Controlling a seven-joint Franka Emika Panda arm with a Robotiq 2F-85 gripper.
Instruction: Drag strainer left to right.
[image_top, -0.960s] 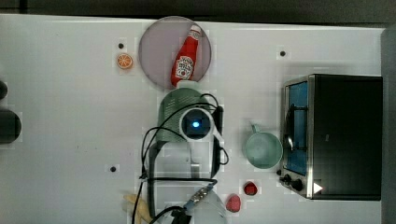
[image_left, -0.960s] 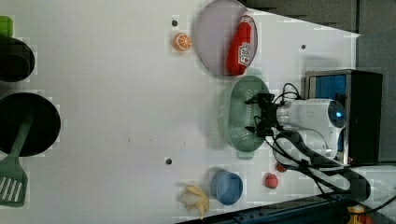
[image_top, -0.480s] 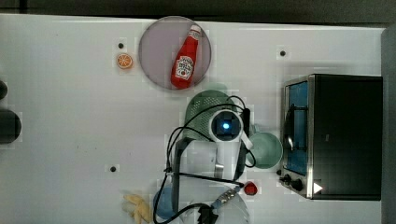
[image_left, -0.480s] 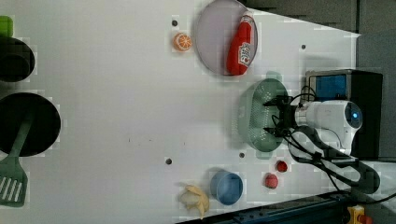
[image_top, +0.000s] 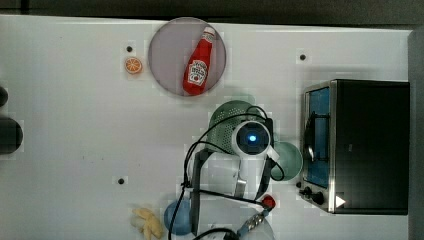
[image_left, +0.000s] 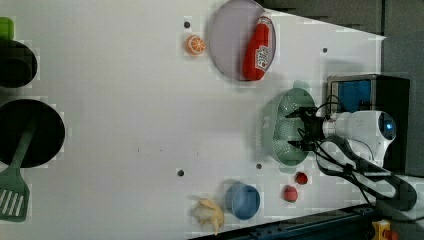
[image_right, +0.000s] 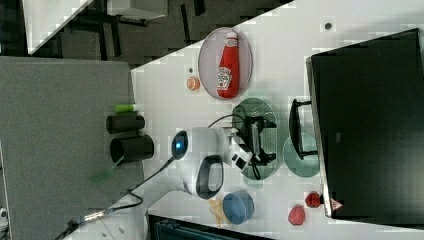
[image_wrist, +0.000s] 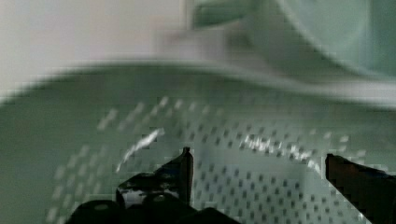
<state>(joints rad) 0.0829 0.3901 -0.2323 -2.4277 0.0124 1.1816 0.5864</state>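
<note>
1. Four views to call, top view first: the strainer (image_top: 227, 125) sits on the white table (image_top: 75, 150) toward the top view's right, just beside the mug (image_top: 289, 161) and near the oven (image_top: 367, 145), so the drag looks largely done.
2. Left view: the gripper (image_left: 303, 129) reaches into the strainer (image_left: 282, 127), fingers (image_left: 295, 114) spread wide inside the bowl, clamped on nothing.
3. Right view: the strainer (image_right: 260, 135) lies between the plate (image_right: 210, 57) with its ketchup bottle (image_right: 226, 65) and the mug (image_right: 300, 157).
4. Wrist view: holed floor of the strainer (image_wrist: 233, 154) lies right beneath both fingers (image_wrist: 180, 170), set apart. My guess: little left but withdrawing.
</note>
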